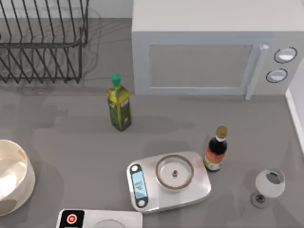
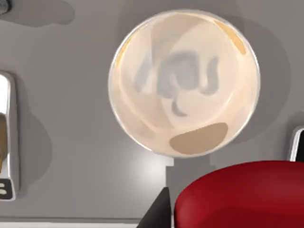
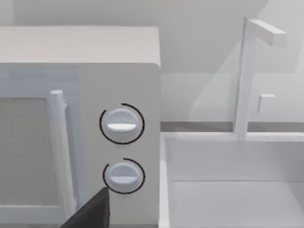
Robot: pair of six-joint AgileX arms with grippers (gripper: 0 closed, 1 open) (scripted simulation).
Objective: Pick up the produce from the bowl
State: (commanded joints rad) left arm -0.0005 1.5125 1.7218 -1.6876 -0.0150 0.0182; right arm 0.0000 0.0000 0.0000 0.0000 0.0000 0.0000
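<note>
I see the produce [image 2: 237, 194], round, red and shiny, very close to the camera on my left wrist. It sits up high, well above the bowl [image 2: 184, 81], which looks bare inside from above, with just a grey shadow on its floor. So I think the red fruit is already out of the bowl and held up by my left gripper [image 2: 209, 209]. One dark finger [image 2: 159, 211] shows right beside the fruit, touching its side. I cannot see the other finger, but the fruit hangs in the air, so I judge the fingers are pinching it.

In the top view, the bowl [image 1: 14, 178] sits at the left edge of the table. Near it is a white device with a red button [image 1: 71, 219]. To the right is a steel scale [image 1: 168, 183], then a dark sauce bottle [image 1: 216, 149] and a small wine glass [image 1: 269, 185]. Farther back stands a green oil bottle [image 1: 118, 102], a wire rack [image 1: 42, 40] and a microwave [image 1: 213, 57].

My right arm is parked. Its wrist camera looks at the microwave dials [image 3: 121, 124] and a white sink [image 3: 232, 180]. A dark finger tip [image 3: 95, 211] shows there, but I cannot tell if that gripper is open or closed.

I think the pick-up step is nearly done. Next I only need to keep a firm, gentle hold so the smooth fruit does not slip.
</note>
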